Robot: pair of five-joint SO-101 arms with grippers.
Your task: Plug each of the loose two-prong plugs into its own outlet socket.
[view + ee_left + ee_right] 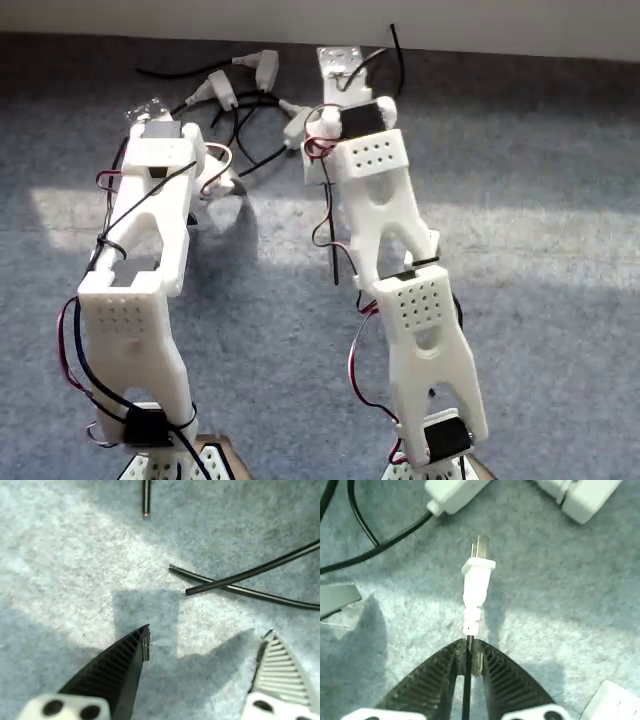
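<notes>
Surface: grey carpet (580, 605).
Plug (476, 587): white, two metal prongs, black cord (467, 705).
Right gripper (470, 647): clamped on cord.
Left gripper (208, 630): spread wide.

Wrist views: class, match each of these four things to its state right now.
Things:
1. left gripper
2. right gripper
3. white plug
4. black cables

States:
a. crossed on the carpet
b. open above bare carpet
c. shut on the plug's cord
d. prongs bare, not in a socket

Pairs: 1-b, 2-c, 3-d, 4-a
</notes>
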